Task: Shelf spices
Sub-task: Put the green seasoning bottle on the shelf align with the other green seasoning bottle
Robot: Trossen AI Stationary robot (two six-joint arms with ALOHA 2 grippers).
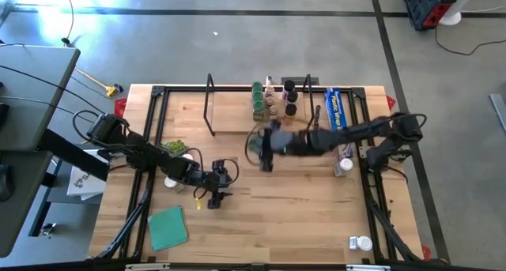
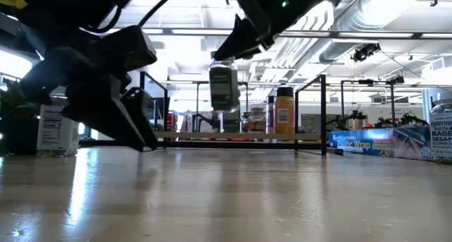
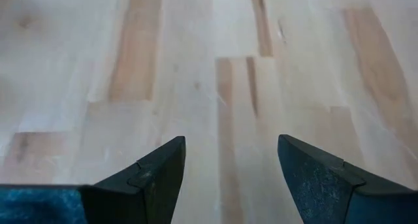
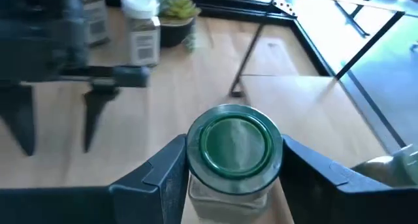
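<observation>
Green-lidded spice jar sits clamped between right gripper fingers, lifted clear of the table. Shelf lies just beyond it. Carry step, I judge; next: set it upright beside shelved jars. Left gripper empty, spread.

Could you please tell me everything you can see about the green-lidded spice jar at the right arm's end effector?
The green-lidded spice jar is a small clear jar with a round green lid in a pale rim, holding light-coloured contents and bearing a label. It stands upright between the fingers of the right end effector, which close on its sides. In the low view it hangs clear of the table, in front of the shelf.
</observation>
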